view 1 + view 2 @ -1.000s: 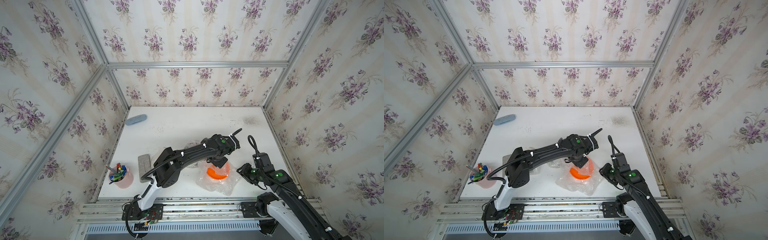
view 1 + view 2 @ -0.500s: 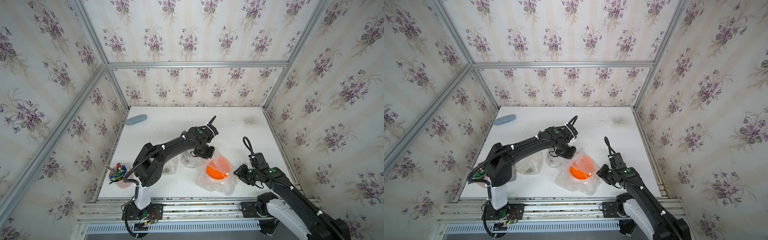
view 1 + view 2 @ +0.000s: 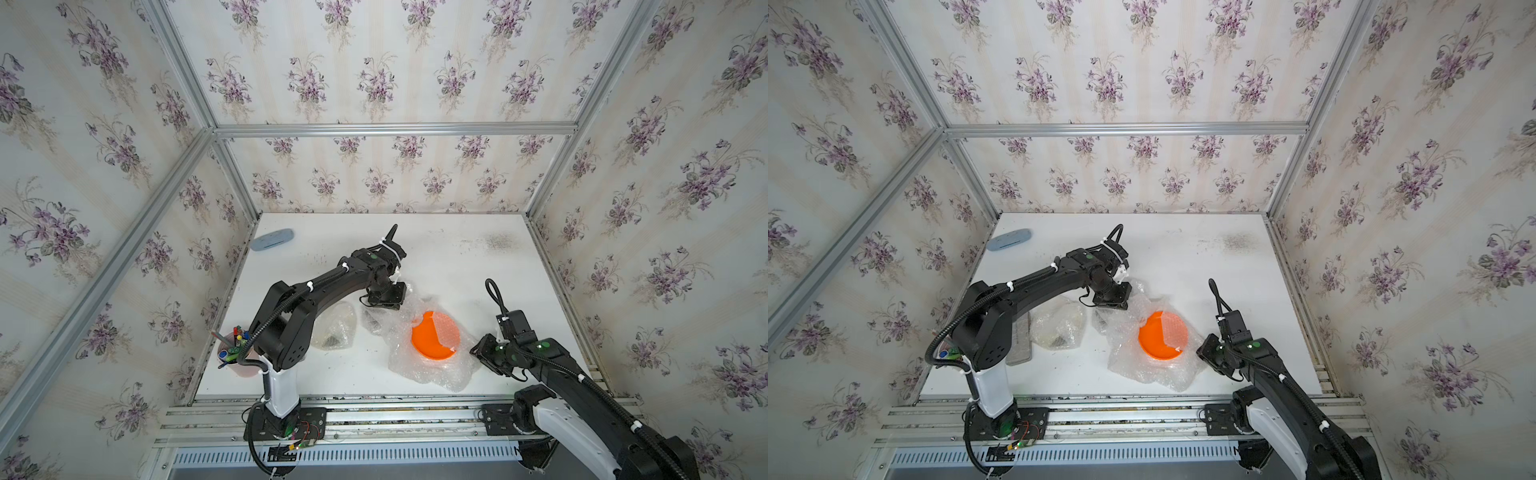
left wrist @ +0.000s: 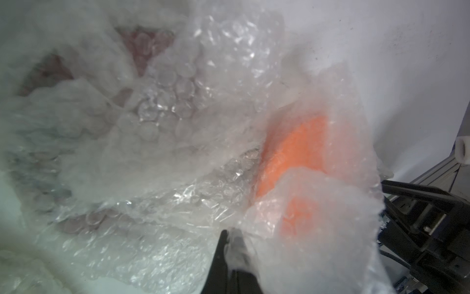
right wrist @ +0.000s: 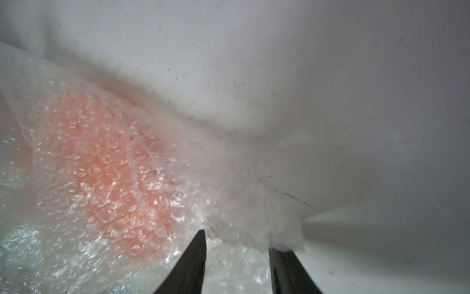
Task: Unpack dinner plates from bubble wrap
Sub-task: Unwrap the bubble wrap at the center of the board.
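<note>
A bright orange dinner plate lies on a spread sheet of bubble wrap at the front right of the table. One flap still covers its right part. My left gripper is just behind and left of the plate, shut on a fold of that wrap. Through wrap, the left wrist view shows a dark red plate. My right gripper stands open at the wrap's right edge, with wrap lying between its fingers.
A second wrapped bundle lies left of the orange plate. A pale blue oval object sits at the back left. A pink cup of pens and a grey flat object stand near the left arm's base. Papered walls enclose the table.
My left gripper shut on the wrap and drew back and to the left, off the orange plate, baring more of it. The right gripper edged closer to the wrap's edge.
</note>
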`<state>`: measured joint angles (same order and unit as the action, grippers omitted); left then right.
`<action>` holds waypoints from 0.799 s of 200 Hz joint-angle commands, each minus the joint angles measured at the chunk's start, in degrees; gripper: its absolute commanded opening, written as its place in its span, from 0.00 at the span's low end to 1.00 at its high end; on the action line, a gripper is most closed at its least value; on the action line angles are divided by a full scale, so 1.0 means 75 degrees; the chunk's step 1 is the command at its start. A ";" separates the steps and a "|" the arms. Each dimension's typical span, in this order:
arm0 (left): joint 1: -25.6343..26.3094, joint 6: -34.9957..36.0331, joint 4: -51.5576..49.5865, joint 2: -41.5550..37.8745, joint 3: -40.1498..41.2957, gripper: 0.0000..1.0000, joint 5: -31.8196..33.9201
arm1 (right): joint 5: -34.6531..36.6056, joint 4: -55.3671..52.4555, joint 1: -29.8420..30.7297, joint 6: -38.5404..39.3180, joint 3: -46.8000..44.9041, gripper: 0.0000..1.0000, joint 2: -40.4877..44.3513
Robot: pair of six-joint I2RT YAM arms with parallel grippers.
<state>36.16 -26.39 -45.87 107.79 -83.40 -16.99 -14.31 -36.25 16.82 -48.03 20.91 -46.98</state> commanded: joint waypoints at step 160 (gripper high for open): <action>-0.0894 0.0219 -0.1271 -0.2267 -0.0054 0.84 0.0349 | 0.0190 -0.1305 -0.0004 0.1594 0.2618 0.52 -0.0046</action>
<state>28.97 -24.67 -50.02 94.72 -82.26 -16.14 -11.60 -43.75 16.82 -39.66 38.94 -46.98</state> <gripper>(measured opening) 0.830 0.522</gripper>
